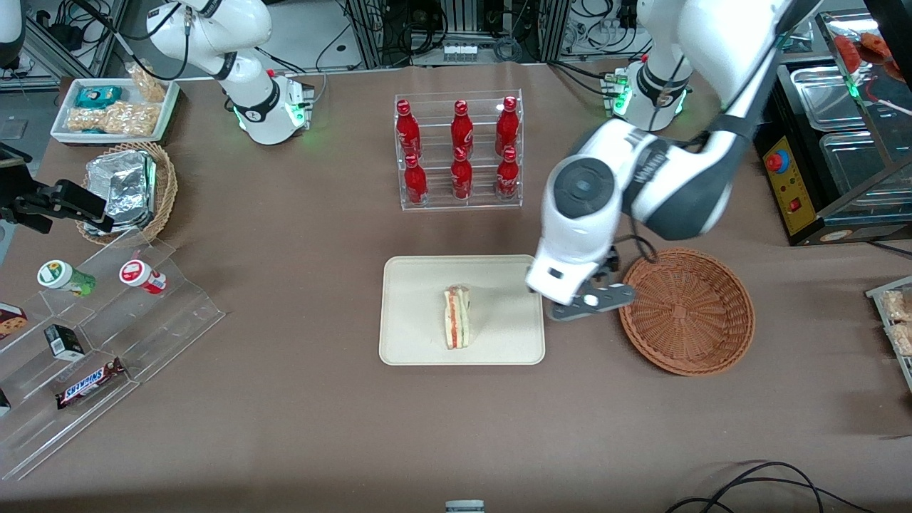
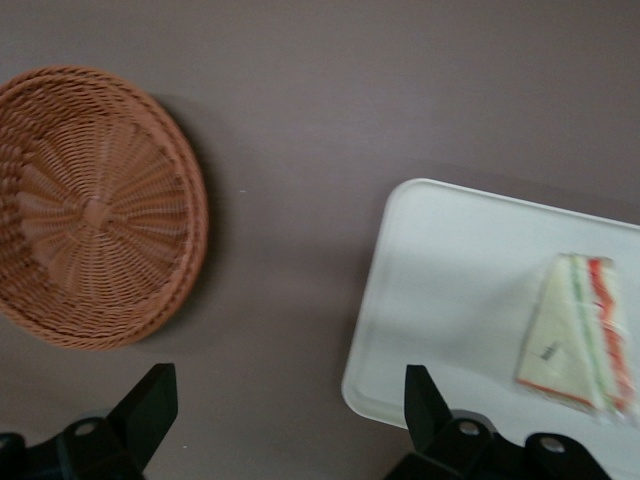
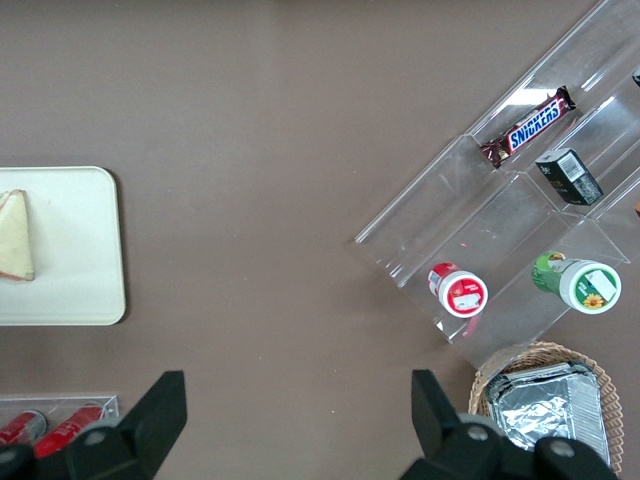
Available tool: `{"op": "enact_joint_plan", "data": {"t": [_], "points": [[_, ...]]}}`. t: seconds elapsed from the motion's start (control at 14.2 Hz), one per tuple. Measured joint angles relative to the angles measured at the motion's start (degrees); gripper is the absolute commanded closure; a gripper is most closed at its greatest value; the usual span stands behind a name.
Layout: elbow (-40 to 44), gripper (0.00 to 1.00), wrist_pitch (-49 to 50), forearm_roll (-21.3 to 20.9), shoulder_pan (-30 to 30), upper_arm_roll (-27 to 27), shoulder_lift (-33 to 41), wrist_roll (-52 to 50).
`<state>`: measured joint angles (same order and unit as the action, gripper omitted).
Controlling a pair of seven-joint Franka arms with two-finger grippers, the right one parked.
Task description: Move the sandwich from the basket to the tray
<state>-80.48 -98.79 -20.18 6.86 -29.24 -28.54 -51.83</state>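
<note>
Hovering with jaws spread and empty, the gripper (image 2: 285, 420) hangs between the basket (image 2: 90, 205) and the tray (image 2: 440, 290); the sandwich (image 2: 580, 335) lies flat on the tray, clear of the fingers (delivery looks done, judging by the bare basket)

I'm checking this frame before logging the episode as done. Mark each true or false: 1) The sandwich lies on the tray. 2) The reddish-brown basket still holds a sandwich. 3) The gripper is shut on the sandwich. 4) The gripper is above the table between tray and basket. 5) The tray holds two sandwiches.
1) True: the sandwich lies on the tray.
2) False: the basket holds nothing.
3) False: the gripper is open and holds nothing.
4) True: it hangs over the gap between them.
5) False: only one sandwich is on it.
</note>
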Motion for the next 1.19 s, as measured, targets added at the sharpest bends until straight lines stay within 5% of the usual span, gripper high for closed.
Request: {"op": "enact_joint_plan", "data": {"t": [0.7, 0.84, 1.19], "points": [[-7.9, 0.00, 0.3, 1.9, -8.8, 0.1, 8.5, 1.1], [-7.9, 0.00, 2.1, 3.5, -10.5, 0.9, 9.6, 6.5], [-7.7, 0.00, 10.4, 12.3, -10.8, 12.3, 15.1, 32.9]]}}
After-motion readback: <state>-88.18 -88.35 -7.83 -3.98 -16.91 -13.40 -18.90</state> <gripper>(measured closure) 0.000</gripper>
